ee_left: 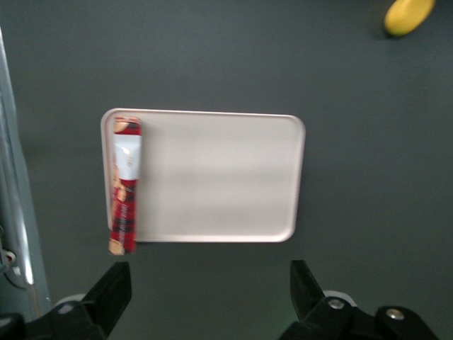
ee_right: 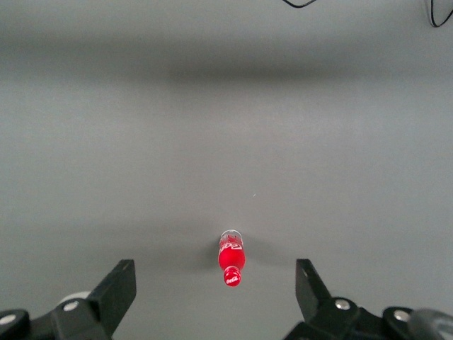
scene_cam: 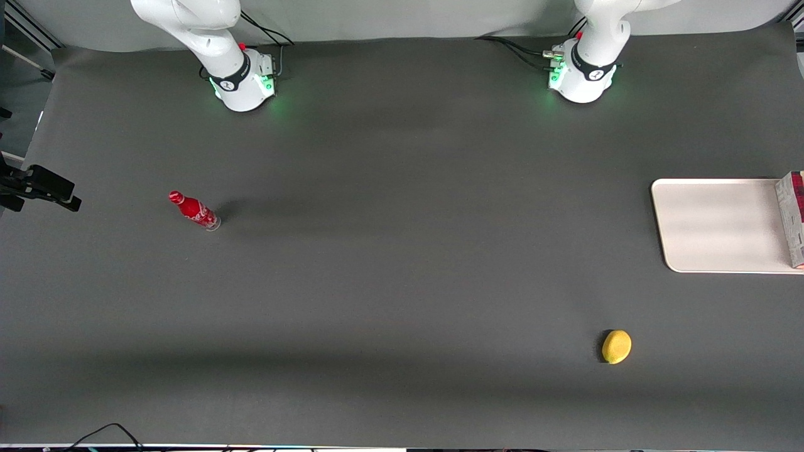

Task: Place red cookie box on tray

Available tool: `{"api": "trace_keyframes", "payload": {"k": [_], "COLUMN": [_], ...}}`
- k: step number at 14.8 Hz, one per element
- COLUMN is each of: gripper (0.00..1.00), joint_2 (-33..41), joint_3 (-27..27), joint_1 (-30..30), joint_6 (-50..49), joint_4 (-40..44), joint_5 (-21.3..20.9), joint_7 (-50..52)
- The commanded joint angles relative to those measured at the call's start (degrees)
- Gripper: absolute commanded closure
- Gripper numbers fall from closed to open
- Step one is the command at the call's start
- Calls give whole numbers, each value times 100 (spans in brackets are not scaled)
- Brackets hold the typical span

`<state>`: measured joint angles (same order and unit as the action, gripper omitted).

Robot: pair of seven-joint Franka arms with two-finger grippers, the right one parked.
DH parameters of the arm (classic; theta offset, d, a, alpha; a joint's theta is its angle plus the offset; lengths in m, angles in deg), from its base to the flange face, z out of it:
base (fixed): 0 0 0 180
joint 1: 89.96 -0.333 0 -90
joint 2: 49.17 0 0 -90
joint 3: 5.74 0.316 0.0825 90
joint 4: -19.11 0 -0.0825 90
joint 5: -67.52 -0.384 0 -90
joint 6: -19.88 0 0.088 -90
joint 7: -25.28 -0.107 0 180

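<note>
The red cookie box (scene_cam: 794,216) lies along the edge of the cream-white tray (scene_cam: 716,226) that is toward the working arm's end of the table. In the left wrist view the box (ee_left: 125,185) lies lengthwise on the tray (ee_left: 219,177), with one end reaching just past the rim. My left gripper (ee_left: 210,290) is open and empty, high above the dark table beside the tray, and apart from the box. Its fingers (ee_left: 113,290) stand wide. The gripper is out of the front view.
A yellow lemon (scene_cam: 616,346) lies on the table nearer to the front camera than the tray; it also shows in the left wrist view (ee_left: 408,15). A small red bottle (scene_cam: 195,211) lies toward the parked arm's end.
</note>
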<state>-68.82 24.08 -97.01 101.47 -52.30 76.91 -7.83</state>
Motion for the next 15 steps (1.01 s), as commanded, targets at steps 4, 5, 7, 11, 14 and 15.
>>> {"api": "trace_keyframes", "payload": {"k": [4,5,7,11,14,15], "gripper": [0,0,0,0,0,0], "joint_2": [2120,2454,3096,3477,3276,3162], "joint_3": [-2522,-2786,-3322,-3931,-3958,-3958], "joint_1": [2,2,2,11,20,20], "joint_6": [-532,-261,537,1096,930,868], "joint_4": [-1432,-1959,-3180,-4030,-3566,-3373], "joint_5": [-456,-456,-456,-595,-719,-719], "joint_7": [3291,3468,3976,4313,4120,4015]}}
